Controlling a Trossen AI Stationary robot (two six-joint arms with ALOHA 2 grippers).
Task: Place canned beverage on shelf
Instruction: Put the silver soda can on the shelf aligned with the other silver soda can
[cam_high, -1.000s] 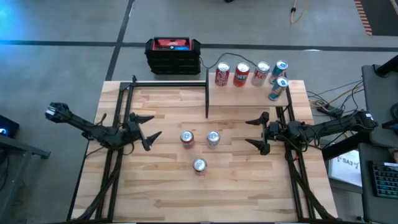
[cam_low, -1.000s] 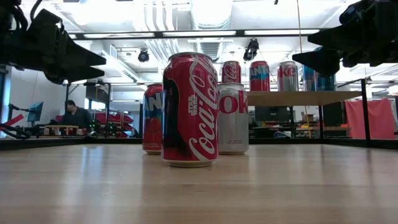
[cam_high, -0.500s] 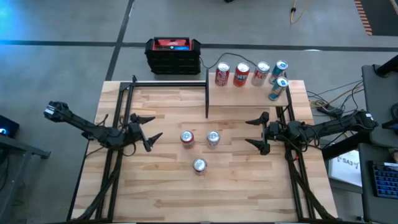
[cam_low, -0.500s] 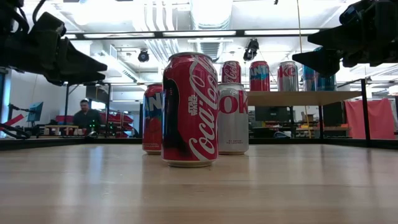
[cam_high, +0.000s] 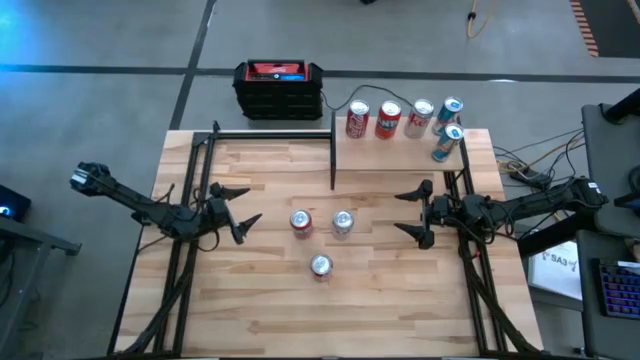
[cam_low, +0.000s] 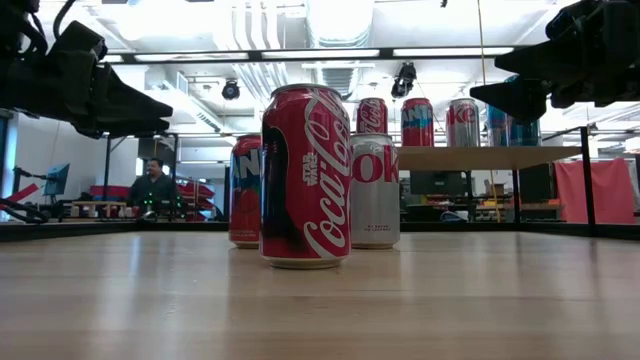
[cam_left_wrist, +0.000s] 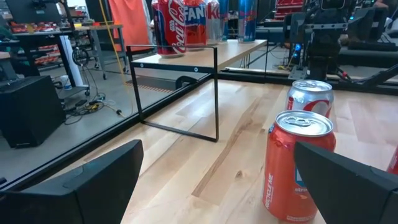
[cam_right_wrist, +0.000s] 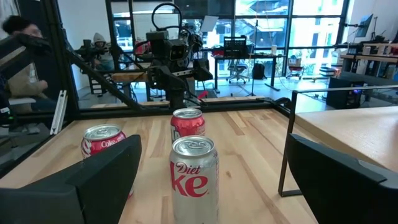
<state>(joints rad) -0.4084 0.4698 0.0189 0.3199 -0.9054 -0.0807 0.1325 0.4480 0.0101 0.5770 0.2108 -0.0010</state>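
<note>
**Three cans wait between two open claws**

Three cans stand mid-worktop: an orange can (cam_high: 301, 221), a Diet Coke can (cam_high: 343, 222) just beside it, and a Coca-Cola can (cam_high: 320, 265) nearer the front. The shelf (cam_high: 400, 152) at the far right already carries five cans (cam_high: 403, 120), four along its back and one nearer the front at the right end. The left claw (cam_high: 237, 209) and right claw (cam_high: 414, 212) both hang wide open, holding nothing. Likely risk: the paired cans stand so close that a finger reaching for one could topple its neighbour.
</note>
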